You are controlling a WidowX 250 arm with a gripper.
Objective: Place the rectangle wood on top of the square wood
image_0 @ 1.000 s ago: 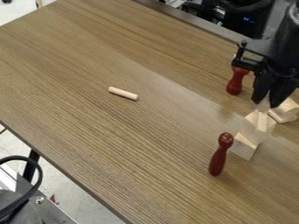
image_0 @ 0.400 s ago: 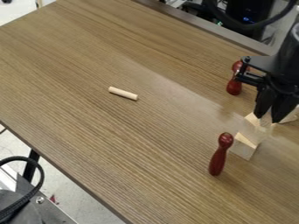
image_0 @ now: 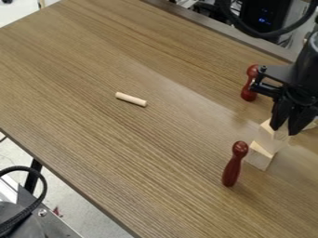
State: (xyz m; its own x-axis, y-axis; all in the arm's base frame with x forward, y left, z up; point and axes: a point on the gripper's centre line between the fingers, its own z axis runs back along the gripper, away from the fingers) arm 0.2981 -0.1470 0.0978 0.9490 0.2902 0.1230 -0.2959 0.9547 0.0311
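Observation:
At the right side, the gripper (image_0: 284, 130) points down with its fingertips on either side of a pale wooden piece, probably the rectangle wood (image_0: 283, 134), mostly hidden by the fingers. Just left of and below the fingertips a pale block (image_0: 267, 137) shows, and I cannot tell where it ends and the held piece begins. Nearer the camera, a squarish pale block (image_0: 259, 157) rests on the table, its upper edge meeting the wood above it. Which block is the square wood I cannot tell.
A dark red pin (image_0: 233, 165) stands close to the left of the blocks. Another red pin (image_0: 249, 88) is behind, beside the gripper's left side. A pale dowel (image_0: 131, 99) lies on the wooden table (image_0: 93, 139). More pale wood (image_0: 310, 125) shows behind the fingers.
The gripper has come down toward the camera with the pale piece between its fingers, lower over the blocks. The pins and the dowel have kept their places.

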